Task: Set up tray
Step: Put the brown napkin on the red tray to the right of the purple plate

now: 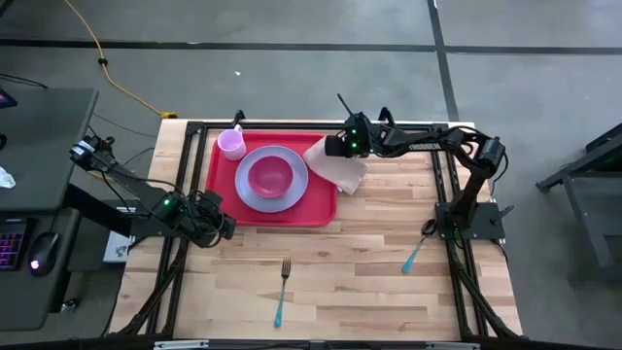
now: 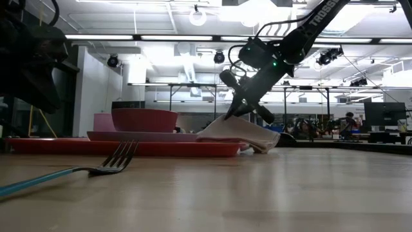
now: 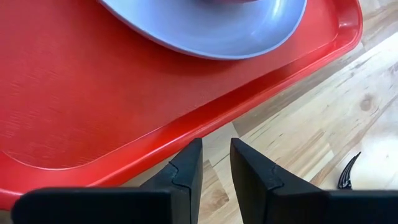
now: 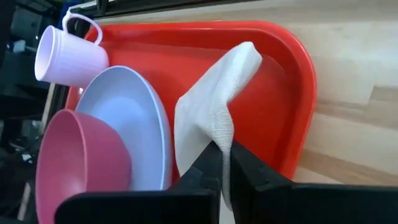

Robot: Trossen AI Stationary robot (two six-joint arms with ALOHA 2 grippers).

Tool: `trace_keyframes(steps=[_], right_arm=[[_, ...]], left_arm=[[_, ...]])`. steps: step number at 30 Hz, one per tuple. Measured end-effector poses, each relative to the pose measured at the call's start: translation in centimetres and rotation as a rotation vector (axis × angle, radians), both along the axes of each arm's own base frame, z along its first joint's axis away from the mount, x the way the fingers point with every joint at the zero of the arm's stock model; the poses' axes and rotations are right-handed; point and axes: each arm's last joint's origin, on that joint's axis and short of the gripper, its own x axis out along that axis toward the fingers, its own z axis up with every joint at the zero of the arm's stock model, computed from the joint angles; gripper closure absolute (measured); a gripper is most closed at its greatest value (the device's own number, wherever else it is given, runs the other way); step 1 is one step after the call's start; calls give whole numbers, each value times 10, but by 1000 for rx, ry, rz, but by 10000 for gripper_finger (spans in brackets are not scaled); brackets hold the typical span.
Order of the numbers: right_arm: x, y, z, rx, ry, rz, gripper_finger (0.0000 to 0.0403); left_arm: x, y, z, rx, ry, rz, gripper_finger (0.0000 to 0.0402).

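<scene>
right gripper [image 4: 225, 163] pinching napkin [image 4: 214, 106] by one edge, fingers clenched on cloth, lifting it so it is draping over tray's right rim, likely for laying it inside tray. left gripper [image 3: 216, 163] waiting just off tray's near-left corner, fingers nearly closed, grasping nothing. tray [image 1: 222, 199] lying on surface at far-left middle: red, flat, low rim, rounded corners, carrying plate [image 1: 292, 194], bowl [image 1: 269, 176], mug [image 1: 231, 144]. fork [image 1: 283, 289] lying well apart from tray, toward near edge; spoon [image 1: 416, 253] well right of tray.
</scene>
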Motion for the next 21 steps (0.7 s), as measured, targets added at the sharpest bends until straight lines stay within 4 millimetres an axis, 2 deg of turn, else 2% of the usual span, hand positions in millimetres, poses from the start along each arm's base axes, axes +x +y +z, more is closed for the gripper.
trace_keyframes(steps=[5,14,18,21], right_arm=[[3,-6,12,35,10,-28,403],[-4,-33,46,90,69,-119,403],[0,-33,55,114,42,-114,403],[4,-29,55,130,38,-114,403]], left_arm=[[0,0,0,9,4,-12,291],[0,0,0,10,5,-15,291],[0,0,0,33,13,-44,291],[0,0,0,40,16,-54,291]])
